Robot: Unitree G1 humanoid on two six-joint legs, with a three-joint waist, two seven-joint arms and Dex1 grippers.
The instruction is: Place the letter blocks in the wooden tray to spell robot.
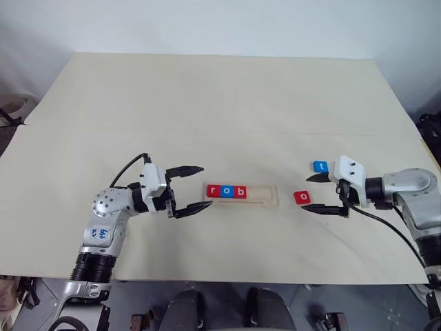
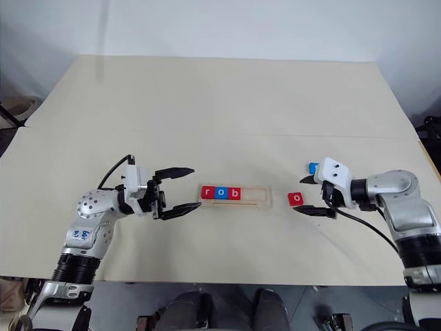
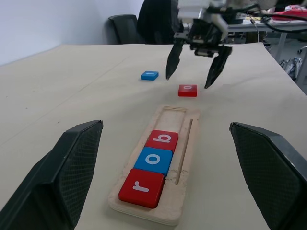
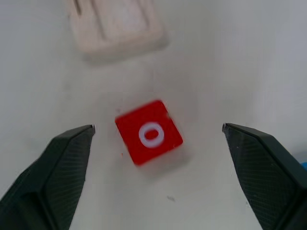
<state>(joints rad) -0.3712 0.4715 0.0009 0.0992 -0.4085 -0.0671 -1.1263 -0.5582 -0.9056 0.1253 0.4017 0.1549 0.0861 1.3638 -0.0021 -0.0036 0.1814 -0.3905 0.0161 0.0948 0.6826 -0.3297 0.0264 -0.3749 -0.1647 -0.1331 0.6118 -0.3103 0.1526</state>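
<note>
Left eye view: the wooden tray (image 1: 242,194) lies on the pale desk (image 1: 207,103) between the 2 arms. 3 letter blocks sit side by side in the tray's groove at the end toward the robot's left: a red r (image 1: 213,191), a blue o (image 1: 226,191) and a red b (image 1: 239,192). The rest of the groove, toward the robot's right, is bare wood.

2 more blocks lie flat on the desk off the tray's right end. The red o (image 1: 302,197) is near that end; the blue t (image 1: 320,166) is a little farther back and to the right.

The left end effector (image 1: 196,187) hovers just beside the tray's left end, pointing level at it, its 2 black fingers spread wide and grasping nothing.

The right end effector (image 1: 318,192) is also released and spread wide. It points toward the red o, with 1 finger near the blue t and the other just on the near side of the red o. In the right wrist view the red o (image 4: 149,132) lies turned at an angle between the 2 fingers, apart from both, with the tray's end (image 4: 116,28) beyond it.
</note>
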